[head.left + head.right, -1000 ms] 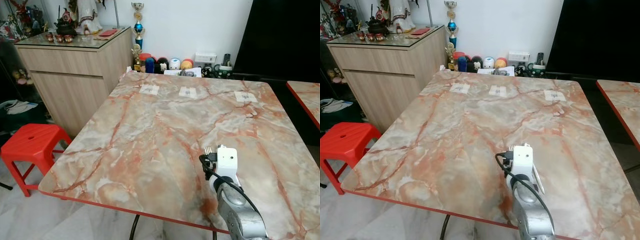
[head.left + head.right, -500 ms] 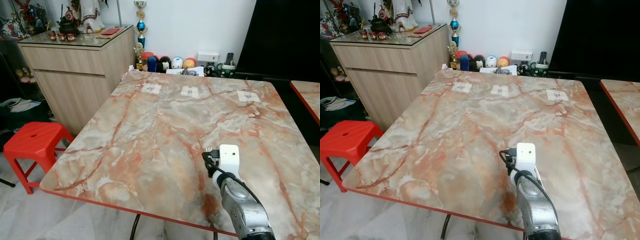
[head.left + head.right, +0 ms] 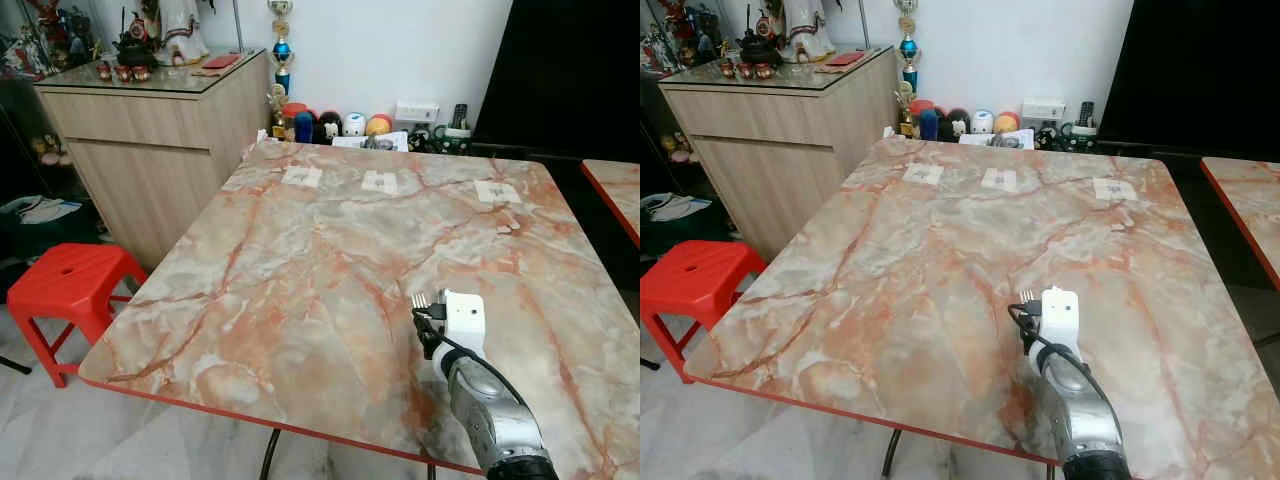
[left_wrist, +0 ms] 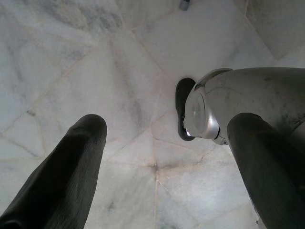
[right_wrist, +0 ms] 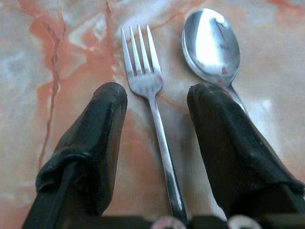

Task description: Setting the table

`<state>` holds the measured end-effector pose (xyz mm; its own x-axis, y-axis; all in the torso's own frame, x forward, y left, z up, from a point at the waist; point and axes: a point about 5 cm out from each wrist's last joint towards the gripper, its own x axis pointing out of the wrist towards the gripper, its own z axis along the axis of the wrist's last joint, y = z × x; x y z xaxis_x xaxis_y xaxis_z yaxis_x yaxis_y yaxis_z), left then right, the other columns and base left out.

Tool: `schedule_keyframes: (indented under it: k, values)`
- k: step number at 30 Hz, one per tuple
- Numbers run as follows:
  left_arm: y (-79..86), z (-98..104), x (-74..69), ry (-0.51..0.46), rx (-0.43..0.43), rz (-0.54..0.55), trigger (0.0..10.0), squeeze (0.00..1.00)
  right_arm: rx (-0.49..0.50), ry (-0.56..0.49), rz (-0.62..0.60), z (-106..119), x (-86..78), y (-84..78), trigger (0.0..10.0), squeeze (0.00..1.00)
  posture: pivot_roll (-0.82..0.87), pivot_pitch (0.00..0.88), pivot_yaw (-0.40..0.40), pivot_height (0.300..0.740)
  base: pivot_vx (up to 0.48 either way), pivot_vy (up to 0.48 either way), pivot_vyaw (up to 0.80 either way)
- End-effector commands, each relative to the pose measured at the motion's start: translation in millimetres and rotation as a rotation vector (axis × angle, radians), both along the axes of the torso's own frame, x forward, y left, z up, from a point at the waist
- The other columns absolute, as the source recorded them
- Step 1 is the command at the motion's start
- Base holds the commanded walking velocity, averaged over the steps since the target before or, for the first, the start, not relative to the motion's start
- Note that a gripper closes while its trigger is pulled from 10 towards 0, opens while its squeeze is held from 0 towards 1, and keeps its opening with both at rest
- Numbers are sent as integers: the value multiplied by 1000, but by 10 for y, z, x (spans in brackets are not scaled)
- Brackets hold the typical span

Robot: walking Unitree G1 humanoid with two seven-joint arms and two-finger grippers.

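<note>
Right gripper (image 5: 155,143) low over the pink-and-grey marble table (image 3: 300,250), near its front edge toward the right corner. Its two black fingers (image 5: 90,143) are spread, gripping nothing. A silver steel fork (image 5: 150,109) lies flat on the marble between them, tines pointing away from the wrist. A silver steel spoon (image 5: 212,45) lies just beside the fork, bowl up, its handle passing under the other finger. From the head view the fork tines (image 3: 419,299) just peek out past the white wrist housing.

Step in hand, as I judge it: picking up the fork. To do it well, lower the open fingers astride the fork's handle, then close them on it, so neither pad drags the fork or knocks the spoon handle askew.

Left gripper (image 4: 162,157) hangs idle over pale floor tiles, fingers apart.

Writing: three white paper labels (image 3: 378,182) along the table's far edge, print too small to read. No brands legible.
</note>
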<state>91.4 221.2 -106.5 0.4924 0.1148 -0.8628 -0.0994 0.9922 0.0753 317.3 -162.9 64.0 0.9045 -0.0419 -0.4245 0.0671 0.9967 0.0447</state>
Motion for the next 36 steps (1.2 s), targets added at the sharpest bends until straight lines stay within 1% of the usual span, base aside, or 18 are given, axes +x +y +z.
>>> schedule_keyframes:
  k: [1,4,9,14,15,16,18,19,20,21,22,36]
  values:
    - [30,-12,-59,33,8,-16,10000,0,7,-6,1,20,37,-23,10000,0,24,0,21,740,0,0,0]
    - [31,-12,-60,34,7,-14,10000,0,28,0,11,11,56,-16,10000,0,27,0,20,740,0,0,0]
    - [29,-14,-63,35,3,-12,10000,0,21,9,19,-2,78,-21,10000,0,31,0,19,740,0,0,0]
    - [25,-15,-67,36,-2,-13,10000,0,22,39,28,-52,62,-20,10000,0,31,0,18,740,0,0,0]
    - [24,-16,-68,37,-3,-13,10000,0,23,54,33,-77,50,-19,9529,0,31,0,18,740,0,0,0]
    - [21,-17,-70,39,-6,-13,10000,0,31,103,57,-149,11,-5,7059,0,30,0,17,740,0,0,0]
    - [18,-19,-73,41,-9,-14,10000,0,34,122,67,-187,-14,2,5961,0,32,0,17,740,0,0,0]
    - [18,-19,-73,41,-9,-14,10000,0,35,123,69,-191,-17,4,5961,0,32,0,17,740,0,0,0]
    - [17,-19,-74,41,-10,-13,10000,0,38,123,72,-195,-19,7,4745,0,32,0,17,740,0,0,0]
    - [16,-20,-74,41,-11,-13,10000,0,38,123,74,-198,-20,8,4471,0,31,0,15,740,0,0,0]
    - [13,-21,-75,43,-15,-13,10000,0,38,123,79,-199,-21,13,0,0,32,0,15,740,0,0,0]
    - [3,-24,-76,46,-30,-14,10000,0,24,111,96,-177,-6,25,0,0,34,0,12,740,0,0,0]
